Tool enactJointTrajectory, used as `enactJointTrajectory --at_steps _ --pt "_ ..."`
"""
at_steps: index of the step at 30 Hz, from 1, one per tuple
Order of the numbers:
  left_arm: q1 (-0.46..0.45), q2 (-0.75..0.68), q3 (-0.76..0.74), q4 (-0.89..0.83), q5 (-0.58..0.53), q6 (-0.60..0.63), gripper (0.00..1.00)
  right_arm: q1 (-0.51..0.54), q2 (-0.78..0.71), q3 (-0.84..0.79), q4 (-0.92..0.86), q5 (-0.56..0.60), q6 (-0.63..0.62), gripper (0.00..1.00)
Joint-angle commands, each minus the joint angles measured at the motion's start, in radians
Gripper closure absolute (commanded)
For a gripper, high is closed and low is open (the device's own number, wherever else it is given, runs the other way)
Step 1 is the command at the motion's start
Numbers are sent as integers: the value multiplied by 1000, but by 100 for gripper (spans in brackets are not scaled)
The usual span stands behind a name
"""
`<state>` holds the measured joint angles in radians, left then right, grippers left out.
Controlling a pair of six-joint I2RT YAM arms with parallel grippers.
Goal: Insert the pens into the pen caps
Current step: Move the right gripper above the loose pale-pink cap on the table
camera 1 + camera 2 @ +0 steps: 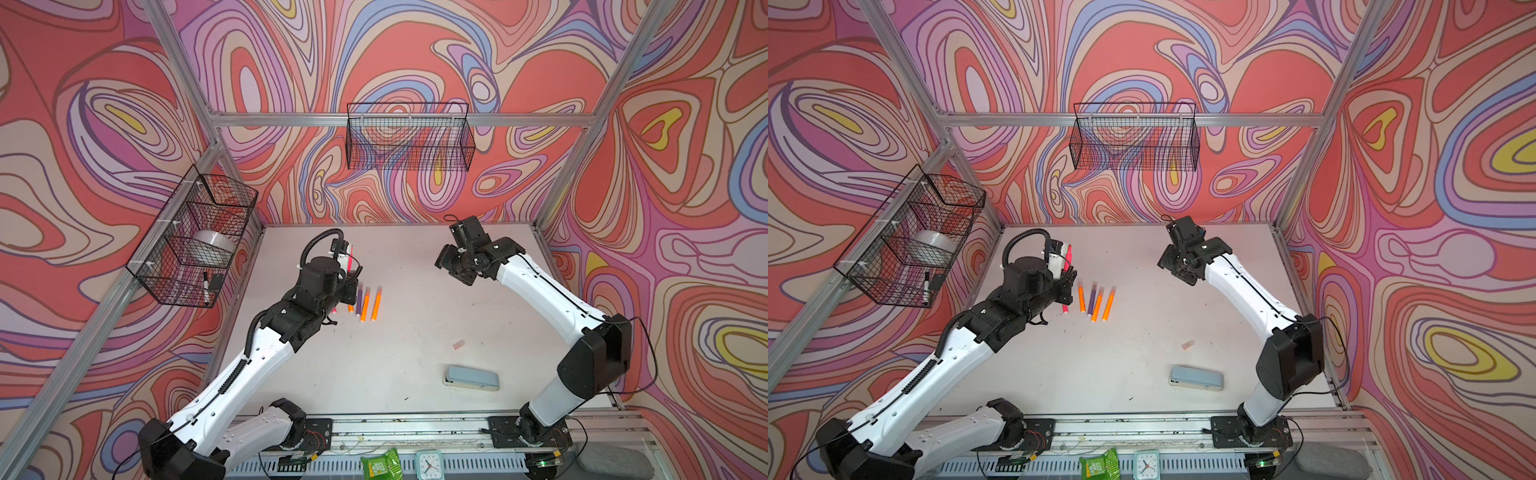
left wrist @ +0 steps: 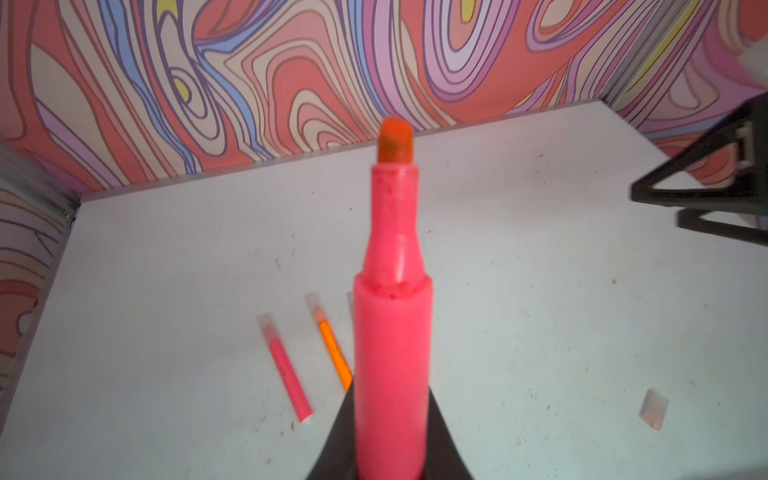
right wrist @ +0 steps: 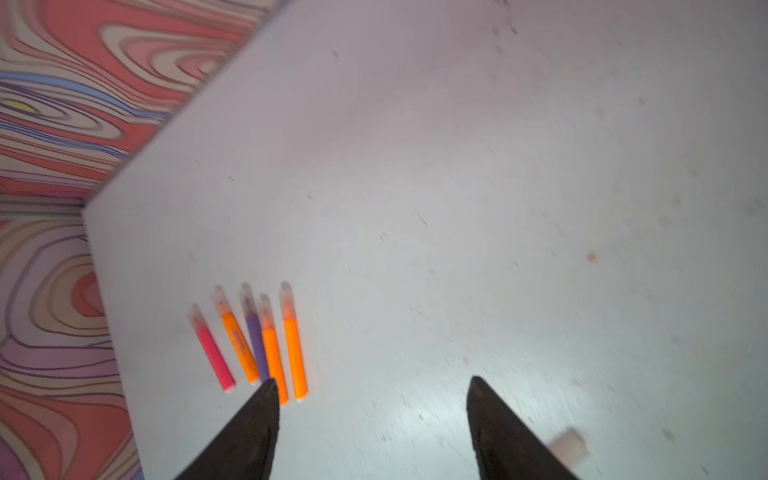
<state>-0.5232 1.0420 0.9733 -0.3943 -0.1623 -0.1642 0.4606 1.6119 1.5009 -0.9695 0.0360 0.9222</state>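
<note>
White tabletop [image 1: 415, 365] held five capped pens [image 1: 1096, 305] in a row and one loose cap [image 1: 458, 344] apart; left gripper [image 2: 390, 395] pinched the uncapped pink pen [image 2: 392, 332] aloft, right gripper [image 3: 372, 379] hung spread and empty, probably needing to grab that cap square-on.

Blurred, half-hidden pen cap [image 3: 568, 448]

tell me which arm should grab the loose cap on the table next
Right, probably. The right gripper is open and empty, and the loose cap lies on its side of the table. The left gripper is shut on the uncapped pink pen.
</note>
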Motion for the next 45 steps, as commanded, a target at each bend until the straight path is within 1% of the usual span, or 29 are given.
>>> enactJointTrajectory --at_steps 1,3,5,6,7,9,10,12,14,17,19,22,24,27,30,34,38,45 --pt "6 -3 -45 -66 4 -11 100 -4 -76 -65 -277 -68 76 29" --pt "5 27 -42 -72 76 -9 100 4 -104 -92 -273 -64 70 28" --pt "5 49 -75 -54 155 46 100 3 -104 -138 -263 -59 70 26" --pt "-7 60 -82 -43 159 73 100 3 -88 -170 -269 -66 81 28" --pt "-11 80 -41 -73 199 83 100 3 -64 -188 -304 -69 118 32" --pt "-8 97 2 -94 216 96 100 15 -53 -217 -331 -95 180 35" --pt "-8 98 11 -103 206 114 100 30 -61 -227 -339 -101 206 36" --pt "-8 94 10 -118 176 142 100 47 -83 -228 -338 -81 232 33" --pt "-4 93 13 -143 173 166 100 42 -79 -238 -321 -94 256 33" --pt "-4 116 70 -225 198 190 100 49 -25 -223 -267 -128 263 39" --pt "-6 128 92 -263 221 175 100 59 14 -221 -238 -119 275 39" --pt "-5 113 67 -248 269 123 100 59 35 -262 -147 -124 299 40" --pt "-4 99 52 -239 297 105 100 59 49 -289 -86 -109 287 41" --pt "-5 84 46 -240 297 82 100 59 79 -301 -78 -71 275 43" --pt "-4 90 67 -263 308 71 100 59 57 -345 -42 -50 287 43" --pt "-6 100 79 -292 372 74 100 59 27 -439 9 -23 307 43" --pt "-5 84 82 -295 393 61 100 59 13 -493 54 -9 308 44" --pt "-5 91 134 -354 395 88 100 59 -15 -564 126 17 337 51"
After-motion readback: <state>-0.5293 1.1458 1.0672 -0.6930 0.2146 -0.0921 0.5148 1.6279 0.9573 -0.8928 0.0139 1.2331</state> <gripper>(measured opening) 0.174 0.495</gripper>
